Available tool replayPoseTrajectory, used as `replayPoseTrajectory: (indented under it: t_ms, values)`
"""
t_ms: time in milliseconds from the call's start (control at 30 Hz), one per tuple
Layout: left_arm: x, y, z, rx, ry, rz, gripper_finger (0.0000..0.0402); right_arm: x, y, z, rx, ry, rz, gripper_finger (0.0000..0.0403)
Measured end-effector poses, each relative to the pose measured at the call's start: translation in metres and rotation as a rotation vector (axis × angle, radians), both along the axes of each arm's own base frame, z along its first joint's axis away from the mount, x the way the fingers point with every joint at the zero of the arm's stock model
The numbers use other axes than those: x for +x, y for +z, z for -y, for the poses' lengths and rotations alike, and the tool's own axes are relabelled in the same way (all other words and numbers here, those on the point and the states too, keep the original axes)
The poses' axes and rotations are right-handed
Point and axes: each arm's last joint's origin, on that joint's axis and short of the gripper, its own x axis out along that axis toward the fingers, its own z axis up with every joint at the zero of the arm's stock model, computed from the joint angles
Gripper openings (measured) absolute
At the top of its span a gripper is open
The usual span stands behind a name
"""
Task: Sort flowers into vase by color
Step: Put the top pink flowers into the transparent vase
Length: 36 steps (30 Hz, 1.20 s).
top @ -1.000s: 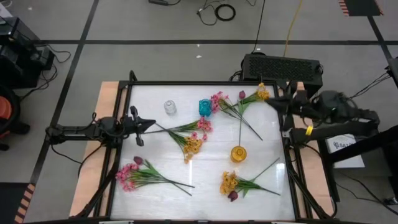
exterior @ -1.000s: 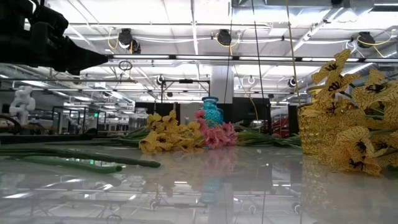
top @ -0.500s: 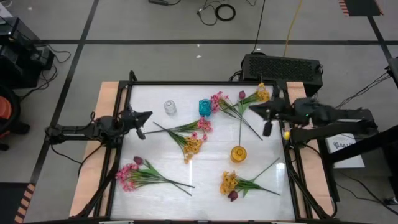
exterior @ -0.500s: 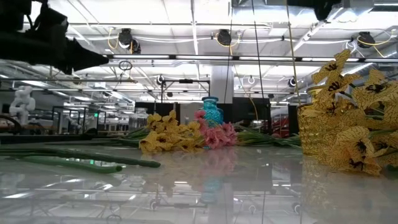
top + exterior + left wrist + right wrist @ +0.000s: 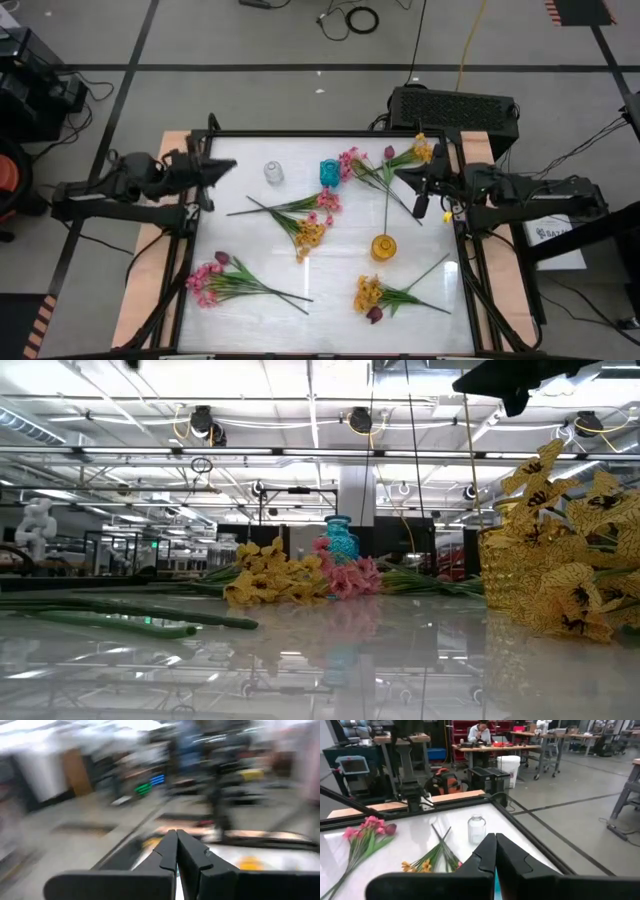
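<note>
Several flower sprays lie flat on the white table: a pink and yellow one [image 5: 308, 215] in the middle, a pink, magenta and yellow one [image 5: 385, 165] at the far right, a pink one [image 5: 212, 280] near left, and a yellow one [image 5: 372, 295] near right. A clear jar [image 5: 273, 172], a blue vase [image 5: 330, 172] and a yellow vase [image 5: 383, 246] stand upright. My left gripper [image 5: 222, 168] is shut, raised over the far left of the table. My right gripper [image 5: 418, 200] is shut, above the table's right side beside the far-right spray.
A black frame [image 5: 300, 134] rims the table. A black box [image 5: 455, 105] sits beyond the far right corner. The right wrist view shows the clear jar [image 5: 476, 829], a pink spray [image 5: 367, 832] and a person [image 5: 481, 732] at a bench far off.
My left gripper has swung toward the table's far left corner and risen, leaving the low view. My right gripper has come in from the right edge over the table, toward its left, and tipped downward. Both stay shut. The flowers and vases have not moved.
</note>
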Motion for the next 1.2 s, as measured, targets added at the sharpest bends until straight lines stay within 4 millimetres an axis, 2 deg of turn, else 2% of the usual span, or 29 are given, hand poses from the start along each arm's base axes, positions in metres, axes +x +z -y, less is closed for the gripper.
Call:
replayPoseTrajectory:
  t_ms: [67, 133, 267, 467, 600, 767, 900, 1067, 1200]
  values:
    - [0.010, 0.003, 0.003, 0.004, -0.104, 0.029, 0.0010, 0.001, -0.002, 0.000, 0.018, -0.003, -0.015, 0.0000]
    - [0.021, -0.001, 0.003, -0.034, -0.128, 0.006, 0.0011, 0.005, -0.005, 0.000, 0.045, -0.008, -0.028, 0.0000]
    - [0.044, -0.017, 0.001, -0.103, -0.066, -0.104, 0.0013, 0.016, -0.013, 0.000, 0.072, -0.014, -0.073, 0.0000]
    - [0.077, -0.043, -0.001, -0.111, 0.013, -0.245, 0.0013, 0.037, -0.027, 0.003, 0.035, -0.025, -0.167, 0.0000]
    - [0.092, -0.052, -0.002, -0.069, 0.015, -0.293, 0.0013, 0.044, -0.036, 0.020, 0.080, -0.063, -0.260, 0.0000]
    - [0.101, -0.055, -0.002, -0.051, 0.015, -0.290, 0.0014, 0.047, -0.051, 0.052, 0.196, -0.129, -0.356, 0.0000]
    - [0.101, -0.055, -0.002, -0.047, 0.024, -0.286, 0.0014, 0.053, -0.070, 0.065, 0.273, -0.128, -0.465, 0.0009]
    - [0.101, -0.055, -0.002, -0.047, 0.025, -0.293, 0.0014, 0.063, -0.088, 0.071, 0.294, -0.139, -0.554, 0.0057]
    - [0.100, -0.056, -0.002, -0.049, 0.026, -0.297, 0.0014, 0.061, -0.101, 0.079, 0.348, -0.185, -0.639, 0.0102]
